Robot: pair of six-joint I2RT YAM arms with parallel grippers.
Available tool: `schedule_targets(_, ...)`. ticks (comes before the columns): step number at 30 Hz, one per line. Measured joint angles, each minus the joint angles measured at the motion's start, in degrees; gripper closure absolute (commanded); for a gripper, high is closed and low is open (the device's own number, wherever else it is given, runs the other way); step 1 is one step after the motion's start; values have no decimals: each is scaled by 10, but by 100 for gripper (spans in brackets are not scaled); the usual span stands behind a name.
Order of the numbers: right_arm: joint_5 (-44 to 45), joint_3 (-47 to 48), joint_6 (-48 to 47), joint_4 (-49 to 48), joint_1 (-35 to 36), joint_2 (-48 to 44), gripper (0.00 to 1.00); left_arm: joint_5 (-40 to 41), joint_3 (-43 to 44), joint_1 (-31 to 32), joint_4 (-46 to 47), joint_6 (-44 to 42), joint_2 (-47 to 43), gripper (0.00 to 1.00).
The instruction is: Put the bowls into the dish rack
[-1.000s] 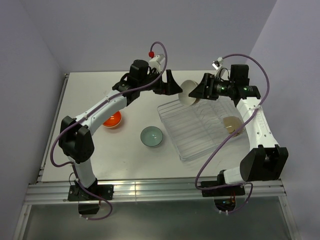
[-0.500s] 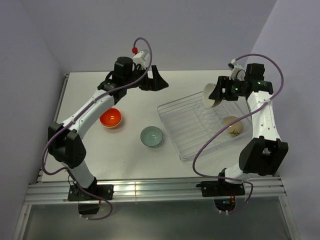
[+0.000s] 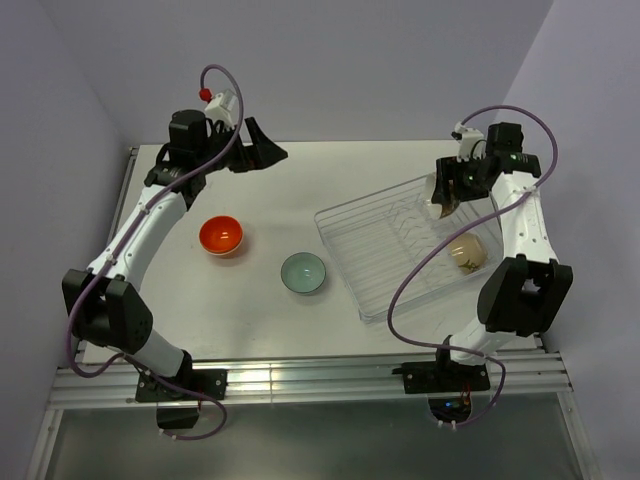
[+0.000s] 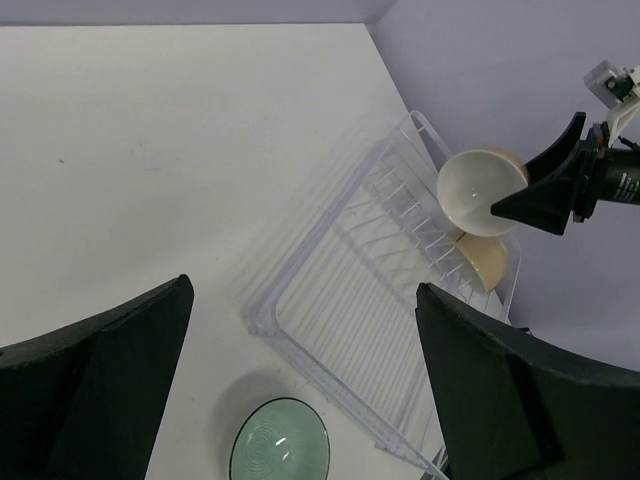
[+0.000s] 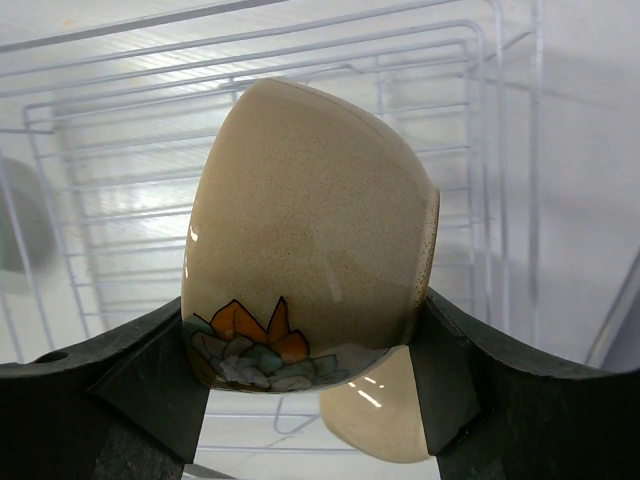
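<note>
**Cream bowl (image 5: 310,220) gripped on its side above the dish rack (image 3: 375,270).**
The right gripper (image 3: 446,190) clamps the flower-painted bowl over the rack's far end. A second cream bowl (image 3: 466,253) lies in the rack just below. The mint bowl (image 3: 302,273) and orange bowl (image 3: 222,236) sit on the table (image 3: 300,190), left of the rack. The left gripper (image 3: 268,146) hangs spread wide, empty.

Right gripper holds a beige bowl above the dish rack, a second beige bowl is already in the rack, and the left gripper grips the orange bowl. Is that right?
No: the left gripper is open and empty, and the orange bowl sits on the table, apart from it, per the top external view. The rest holds: the right gripper does hold a beige bowl.
</note>
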State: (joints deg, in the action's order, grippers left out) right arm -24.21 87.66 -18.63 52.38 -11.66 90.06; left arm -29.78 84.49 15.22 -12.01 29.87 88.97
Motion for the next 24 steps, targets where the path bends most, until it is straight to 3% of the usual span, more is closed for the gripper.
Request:
schedule_targets(13, 92, 24, -57, -3, 5, 21, 100, -14, -9, -14, -15, 0, -2, 1)
schedule_targets(24, 178, 21, -94, -28, 50, 25, 100, -14, -30, -29, -26, -2, -33, 0)
